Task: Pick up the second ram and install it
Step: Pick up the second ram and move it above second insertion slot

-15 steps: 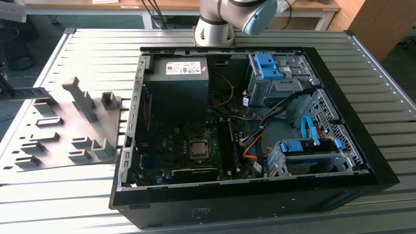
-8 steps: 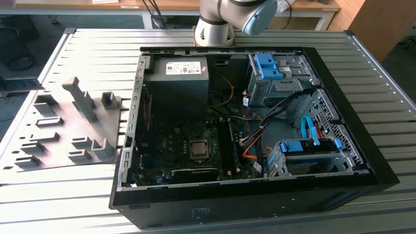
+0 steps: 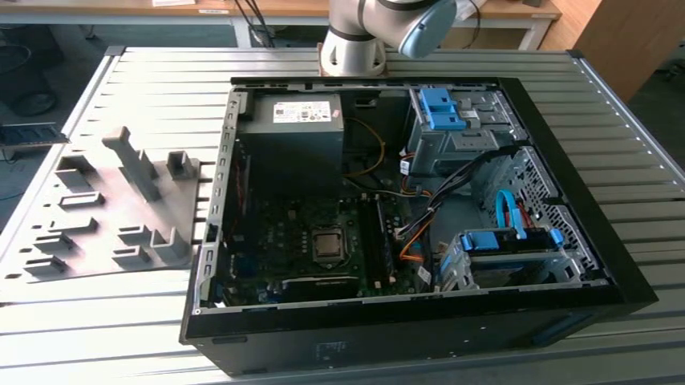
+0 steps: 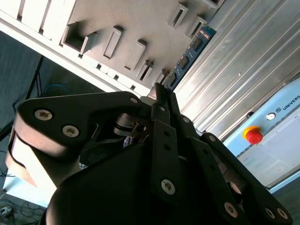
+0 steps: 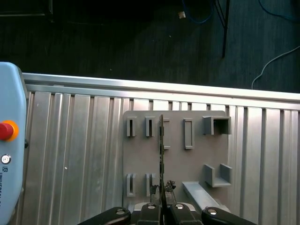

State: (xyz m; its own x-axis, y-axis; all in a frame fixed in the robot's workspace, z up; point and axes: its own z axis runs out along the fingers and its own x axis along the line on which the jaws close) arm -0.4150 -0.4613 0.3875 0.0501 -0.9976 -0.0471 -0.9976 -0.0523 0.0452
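Note:
In both wrist views my gripper (image 5: 161, 191) (image 4: 159, 91) is shut on the second ram (image 5: 161, 150) (image 4: 192, 49), a thin dark blue strip with black chips. The first wrist view shows it edge-on, sticking out straight from the fingertips. It hangs well above the grey holder tray (image 5: 197, 159) (image 4: 108, 23), which has several slots and lies on the slatted metal table. In the exterior view the open computer case (image 3: 230, 160) lies on the table, with the motherboard (image 3: 310, 233) and its memory slots (image 3: 377, 233) exposed.
The grey holder tray (image 3: 107, 216) sits at the exterior view's left of the case. A pendant with a red stop button (image 5: 7, 130) (image 4: 253, 135) lies on the table (image 5: 70, 154). Cables, drive cages (image 3: 503, 249) and a power supply (image 3: 291, 120) crowd the case.

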